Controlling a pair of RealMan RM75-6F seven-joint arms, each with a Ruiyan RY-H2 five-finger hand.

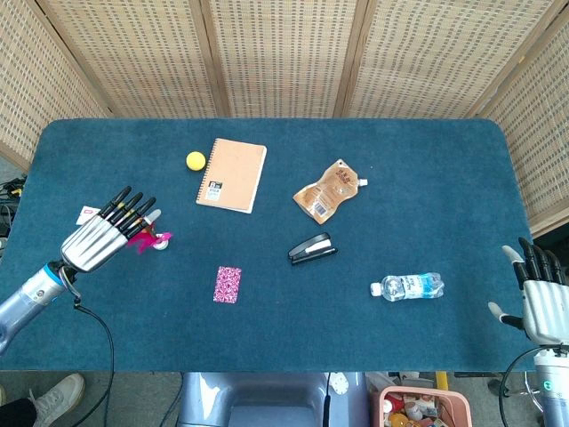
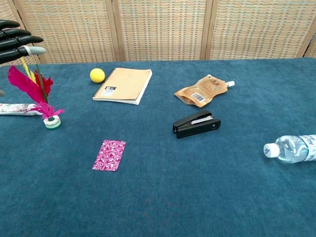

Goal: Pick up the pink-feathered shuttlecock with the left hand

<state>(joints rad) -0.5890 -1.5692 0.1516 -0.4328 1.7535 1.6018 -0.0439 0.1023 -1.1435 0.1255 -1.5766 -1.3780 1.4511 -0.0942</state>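
Note:
The pink-feathered shuttlecock (image 1: 153, 239) stands on its white and green base (image 2: 51, 121) at the table's left side, its pink, yellow and green feathers (image 2: 29, 84) leaning left. My left hand (image 1: 100, 237) hovers over the feathers with its fingers (image 2: 19, 42) stretched out and apart, holding nothing. The chest view shows a gap between the fingertips and the feathers. My right hand (image 1: 540, 301) hangs beyond the table's right front corner, fingers straight and empty.
A white tube (image 2: 18, 108) lies just left of the shuttlecock. A yellow ball (image 1: 195, 160), a notebook (image 1: 232, 174), a brown pouch (image 1: 328, 190), a black stapler (image 1: 312, 249), a water bottle (image 1: 407, 286) and a pink patterned card (image 1: 228, 284) lie on the blue cloth.

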